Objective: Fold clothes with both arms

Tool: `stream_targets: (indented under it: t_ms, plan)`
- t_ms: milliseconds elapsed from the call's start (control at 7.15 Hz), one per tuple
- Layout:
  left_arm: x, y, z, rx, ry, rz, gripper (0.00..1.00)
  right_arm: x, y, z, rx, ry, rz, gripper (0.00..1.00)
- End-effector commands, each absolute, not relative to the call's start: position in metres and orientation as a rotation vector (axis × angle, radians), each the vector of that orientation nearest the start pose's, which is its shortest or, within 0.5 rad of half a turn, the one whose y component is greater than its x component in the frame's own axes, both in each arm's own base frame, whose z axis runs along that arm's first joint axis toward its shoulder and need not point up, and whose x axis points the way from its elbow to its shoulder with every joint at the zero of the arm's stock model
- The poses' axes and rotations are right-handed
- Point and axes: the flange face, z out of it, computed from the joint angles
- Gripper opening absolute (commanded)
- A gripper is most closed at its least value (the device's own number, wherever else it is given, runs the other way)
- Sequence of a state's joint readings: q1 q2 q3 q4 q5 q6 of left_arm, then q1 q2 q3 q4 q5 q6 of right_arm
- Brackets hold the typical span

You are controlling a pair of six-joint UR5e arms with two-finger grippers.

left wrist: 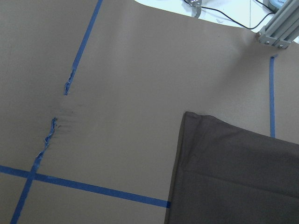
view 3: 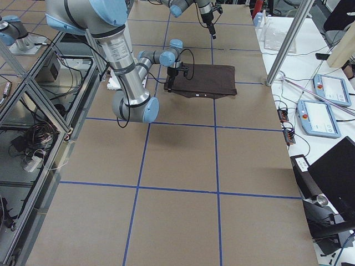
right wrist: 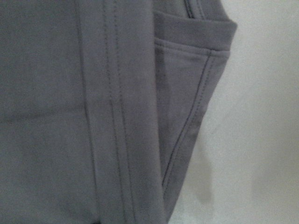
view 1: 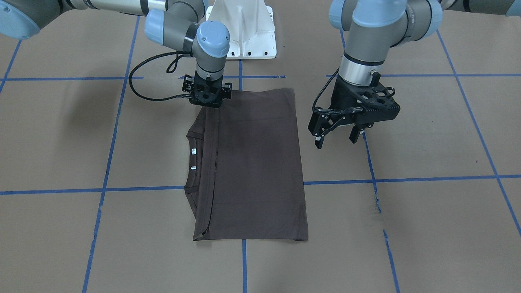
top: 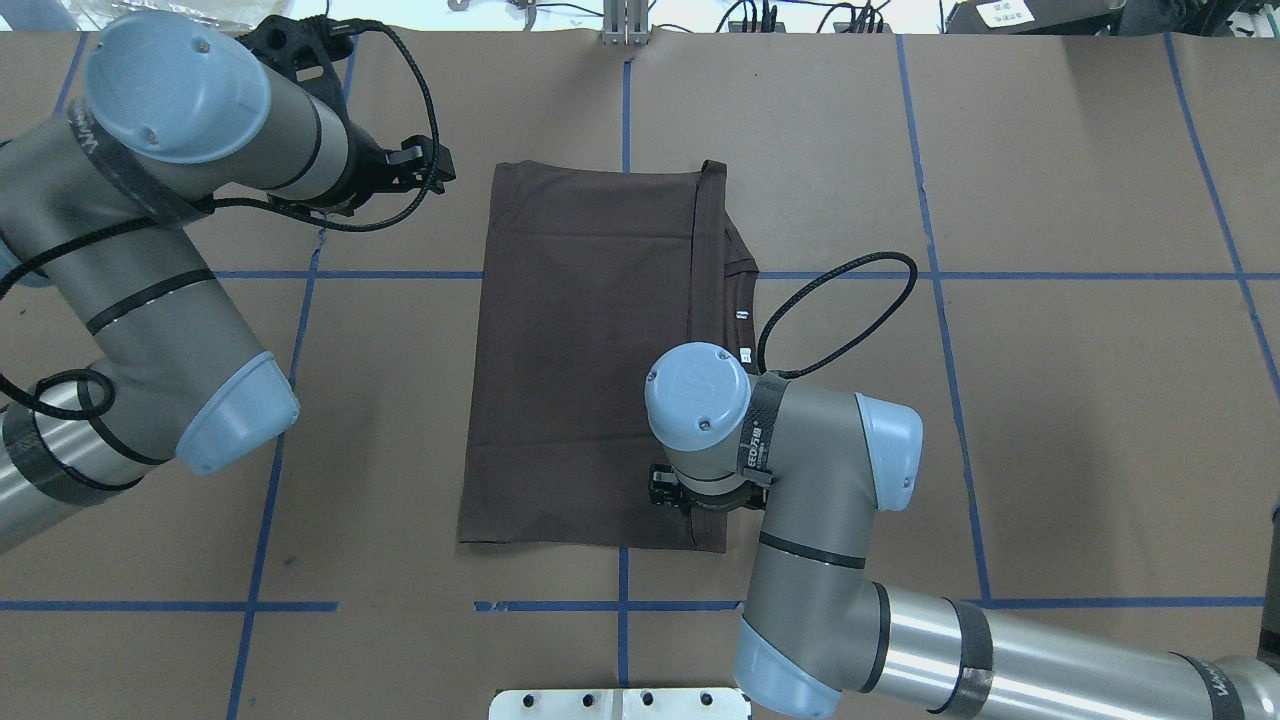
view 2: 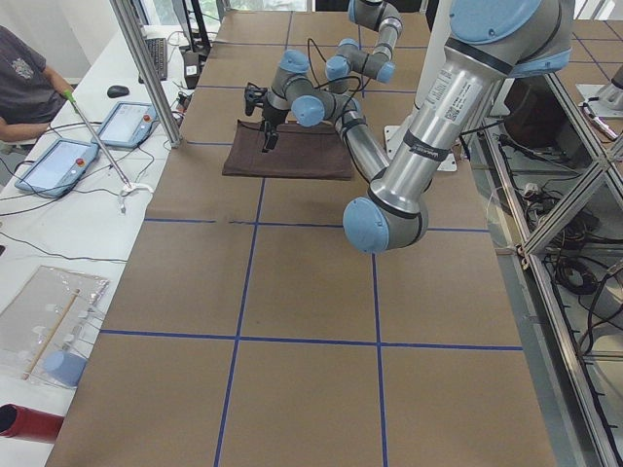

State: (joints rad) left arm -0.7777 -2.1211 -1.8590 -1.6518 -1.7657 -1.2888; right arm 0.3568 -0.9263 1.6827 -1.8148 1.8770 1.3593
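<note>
At the collar-side corner of the T-shirt nearest the robot, the right pincer hides its fingertips under its own body; how the jaws stand cannot be told. Overhead, the right arm covers that corner. The left wrist view crops the T-shirt at its right and bottom edges.

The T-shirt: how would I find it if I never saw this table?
Find the big brown table crossed by blue tape lines. In front of the white pedestal lies the T-shirt. It is the only dark, soft thing there, folded into a rectangle, collar peeking out one side.
</note>
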Motion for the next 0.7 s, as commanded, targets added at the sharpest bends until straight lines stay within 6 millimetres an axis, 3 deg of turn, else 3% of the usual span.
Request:
stream_targets:
  t_ms: [0, 280, 560]
  plan:
    - [0.361, -0.515, 0.212, 0.306, 0.893, -0.369, 1.0, -0.593, -0.332, 0.273, -0.153, -0.54, 0.064, 1.0]
    - [0.361, -0.515, 0.212, 0.307, 0.896, -0.367, 1.0, -0.581, -0.333, 0.272, -0.157, -0.499, 0.068, 1.0]
    - [0.362, -0.514, 0.21, 0.306, 0.9, -0.365, 1.0, -0.572, -0.336, 0.292, -0.168, -0.454, 0.085, 1.0]
